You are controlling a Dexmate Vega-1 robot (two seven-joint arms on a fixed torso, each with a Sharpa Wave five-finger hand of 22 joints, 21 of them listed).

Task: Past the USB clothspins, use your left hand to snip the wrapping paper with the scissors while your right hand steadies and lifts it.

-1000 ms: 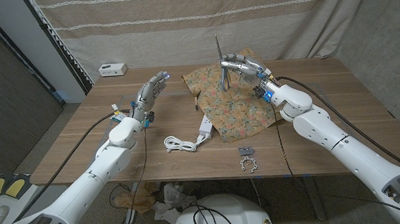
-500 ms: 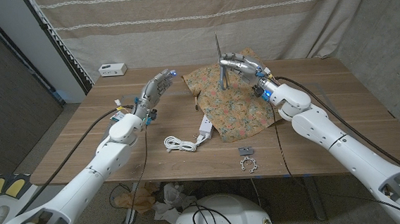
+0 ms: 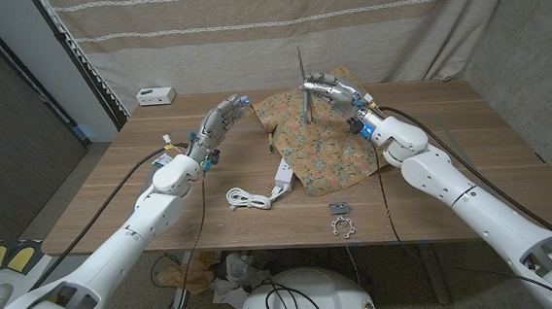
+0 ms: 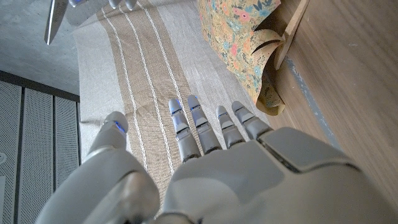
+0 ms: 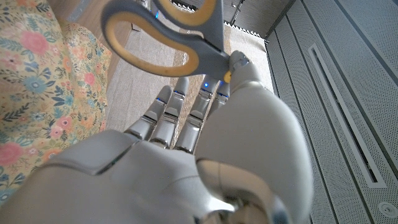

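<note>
Right hand (image 3: 338, 94), in the upper centre of the head view, is clamped on the scissors (image 3: 304, 82), holding them upright with the blades pointing up, just above the far edge of the wrapping paper (image 3: 322, 143). The right wrist view shows the yellow-lined handle loops pressed against its fingers (image 5: 186, 106). Left hand (image 3: 217, 123) hangs at centre left, clear of the table (image 3: 112, 176), fingers apart and holding nothing, well apart from the scissors.

One sheet of floral paper lies crumpled across the middle of the table, its near-left edge curling up. It looks thin, light and limp, likely to buckle and tear if pulled hard, so a pinch at a free edge, drawn taut, would probably serve best. The single pair of scissors is stiff and slim; the handle loops are the sensible place for the left hand to take it.

Also countable: one white cable (image 3: 248, 197), one white adapter (image 3: 283, 180), one small grey clip (image 3: 338, 209), one ring-shaped piece (image 3: 342, 230).
</note>
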